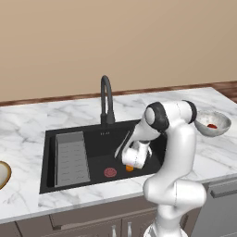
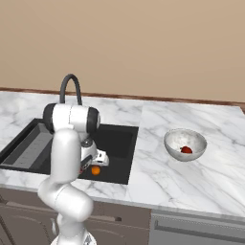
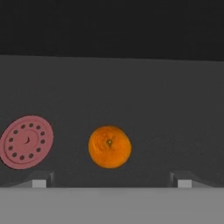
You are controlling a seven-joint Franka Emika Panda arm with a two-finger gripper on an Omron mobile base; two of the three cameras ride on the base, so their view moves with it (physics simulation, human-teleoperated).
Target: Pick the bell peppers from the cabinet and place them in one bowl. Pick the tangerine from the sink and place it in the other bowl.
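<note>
Tangerine (image 3: 109, 147) round, stem end facing us, no long axis.
We see it at twelve o'clock of our gripper (image 3: 112, 183), its jaws spread wide apart.

The tangerine (image 3: 109, 147), a small orange ball, lies on the black sink (image 1: 95, 139) floor, right of the pinkish-red drain (image 3: 26, 141). One red bell pepper (image 2: 186, 150) sits in the white-grey speckled bowl (image 2: 172, 139) at mid-right of the frame.

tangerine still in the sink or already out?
In the sink. The tangerine lies on the black basin floor beside the drain, beyond the open gripper's fingertips, not gripped.
</note>
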